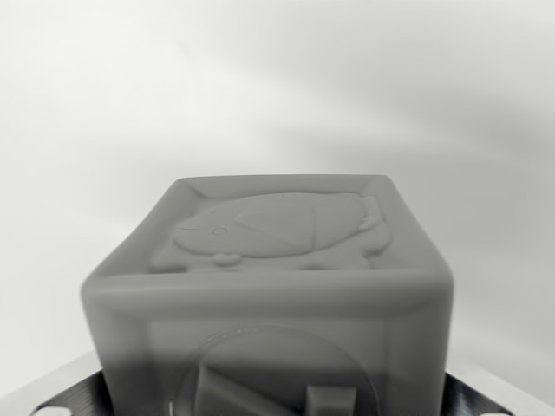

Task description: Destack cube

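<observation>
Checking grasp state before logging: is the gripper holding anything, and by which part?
Yes, a cube, by its left and right sides. The grey cube fills the wrist view close to the camera, but the fingers show at both lower corners, against the cube's sides.

The cube [269, 295] fills the lower centre and is cut off by the bottom edge, its front face only partly seen. It hides most of the metal gripper [277, 403], leaving just corners visible. The pale background is blurred and featureless.
</observation>
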